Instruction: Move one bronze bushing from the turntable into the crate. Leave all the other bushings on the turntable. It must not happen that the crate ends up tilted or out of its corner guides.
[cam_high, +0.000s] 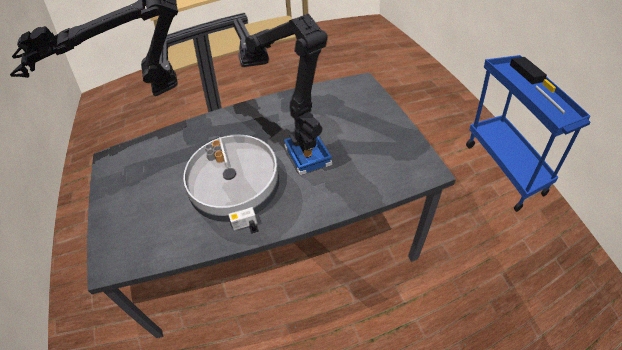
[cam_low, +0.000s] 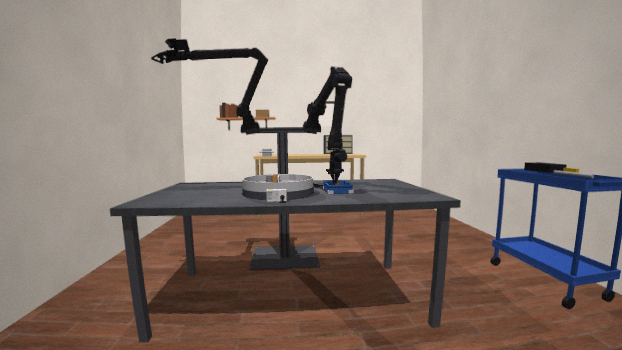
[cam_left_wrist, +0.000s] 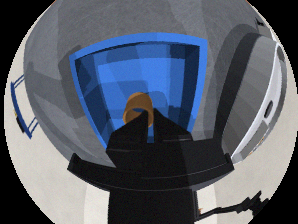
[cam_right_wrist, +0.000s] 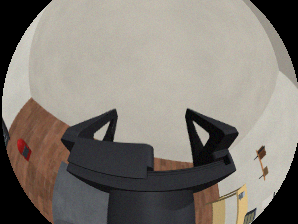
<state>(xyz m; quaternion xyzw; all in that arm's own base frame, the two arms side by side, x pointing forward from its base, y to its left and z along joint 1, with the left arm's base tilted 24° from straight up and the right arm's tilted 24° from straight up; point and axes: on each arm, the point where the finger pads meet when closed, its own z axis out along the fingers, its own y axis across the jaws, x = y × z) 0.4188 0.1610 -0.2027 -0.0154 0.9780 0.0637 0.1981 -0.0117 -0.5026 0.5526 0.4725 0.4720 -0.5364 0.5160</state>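
Observation:
My left gripper (cam_high: 309, 148) (cam_low: 335, 181) (cam_left_wrist: 150, 112) points down into the blue crate (cam_high: 316, 164) (cam_low: 339, 190) (cam_left_wrist: 150, 36), shut on one wall of a bronze bushing (cam_high: 308, 153) (cam_left_wrist: 137, 101). Whether this bushing touches the crate floor cannot be told. The crate looks level, with white corner guides (cam_high: 328, 163) at its visible corners. The turntable (cam_high: 220, 210) (cam_low: 255, 188) (cam_left_wrist: 254, 117) holds two bronze bushings, one nearer (cam_high: 219, 157) and one farther (cam_high: 216, 143), beside grey bushings (cam_high: 210, 155). My right gripper (cam_high: 13, 65) (cam_low: 153, 58) (cam_right_wrist: 151, 112) is open and empty, raised far from the table.
A white divider (cam_high: 225, 153) stands inside the turntable beside the bushings. A white control box (cam_high: 242, 219) (cam_low: 276, 195) sits at its front. The turntable wall stands close beside the crate. A blue cart (cam_high: 515, 150) (cam_low: 555, 260) stands on the floor away from the table.

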